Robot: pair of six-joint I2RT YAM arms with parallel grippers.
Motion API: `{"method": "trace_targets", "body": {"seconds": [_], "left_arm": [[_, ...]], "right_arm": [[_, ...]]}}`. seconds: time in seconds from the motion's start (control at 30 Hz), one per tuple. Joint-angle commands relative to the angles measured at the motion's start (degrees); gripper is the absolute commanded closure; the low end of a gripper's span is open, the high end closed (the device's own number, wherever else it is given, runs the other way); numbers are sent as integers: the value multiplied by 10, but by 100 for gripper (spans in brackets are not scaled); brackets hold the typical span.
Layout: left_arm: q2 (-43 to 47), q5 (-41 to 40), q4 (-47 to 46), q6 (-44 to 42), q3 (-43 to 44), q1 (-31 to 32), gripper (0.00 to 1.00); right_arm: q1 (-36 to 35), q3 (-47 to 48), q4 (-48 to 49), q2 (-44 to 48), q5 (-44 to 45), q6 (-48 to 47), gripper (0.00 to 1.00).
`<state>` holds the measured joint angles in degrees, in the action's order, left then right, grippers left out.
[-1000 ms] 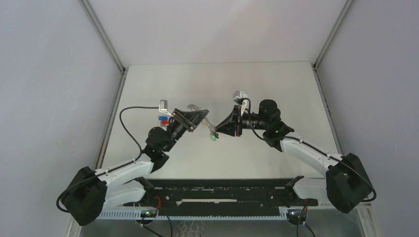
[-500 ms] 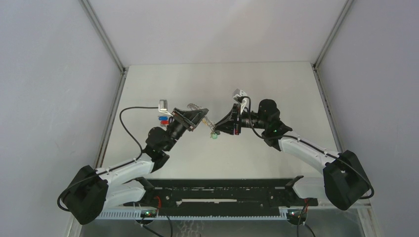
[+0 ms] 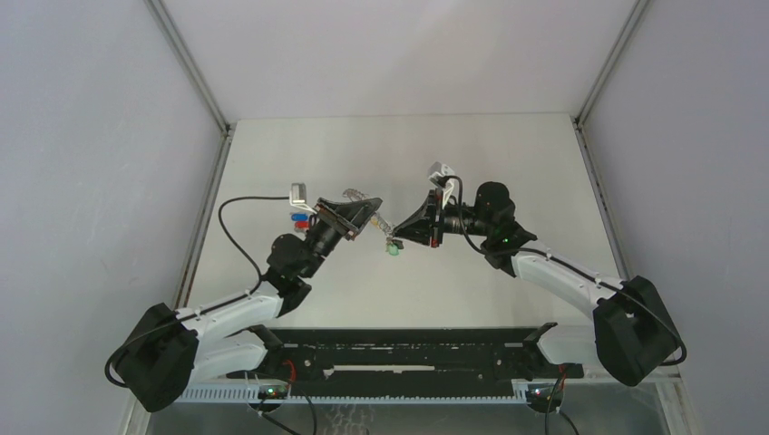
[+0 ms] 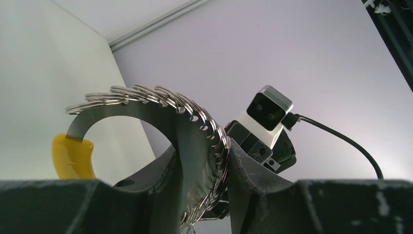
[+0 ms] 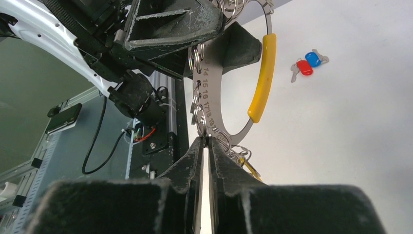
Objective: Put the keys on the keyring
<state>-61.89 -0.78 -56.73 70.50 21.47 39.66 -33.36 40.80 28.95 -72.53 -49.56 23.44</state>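
Firmly clamped between the left gripper's [image 4: 202, 168] fingers, the flat, crescent-shaped silver metal keyring [image 5: 207, 92], with its yellow tab [image 5: 263, 78] and row of small wire rings, is held above the white table [image 5: 350, 126]. The right gripper [image 5: 207, 146] has its fingers pressed nearly together, tips nipping the keyring's lower edge. Two small silver keys [image 5: 308, 63], one blue-headed and one red-headed, lie touching on the table, apart from both grippers.

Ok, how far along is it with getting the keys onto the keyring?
Done: the left hand holds the keyring up off the table. In hand: the right hand is pinching one of its small split rings, apparently to pry it open. Left: the threading itself. The blue key and the red key lie side by side on the table, not yet picked up.
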Motion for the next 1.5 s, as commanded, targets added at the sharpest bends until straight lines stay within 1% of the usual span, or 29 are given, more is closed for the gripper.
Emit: {"method": "trace_targets", "body": {"seconds": [0.0,0.03,0.27,0.47,0.77,1.13,1.47], "left_arm": [[-2,-8,-34,-10,4,7,100],[-1,-10,-35,-12,2,7,100],[-7,-29,-36,-33,-8,7,100],[-25,-22,-56,-30,-7,9,100],[-32,-20,-59,-41,-1,15,100],[-26,-19,-59,-55,0,20,100],[-25,-16,-59,-62,2,24,100]], "right_arm": [[0,23,19,24,2,3,98],[1,23,14,28,2,0,100],[8,23,-37,69,24,-37,100],[3,43,-86,61,40,-49,100],[-4,47,-79,52,63,-38,100],[-6,47,-71,45,60,-26,96],[-5,51,-83,39,66,-24,95]]}}
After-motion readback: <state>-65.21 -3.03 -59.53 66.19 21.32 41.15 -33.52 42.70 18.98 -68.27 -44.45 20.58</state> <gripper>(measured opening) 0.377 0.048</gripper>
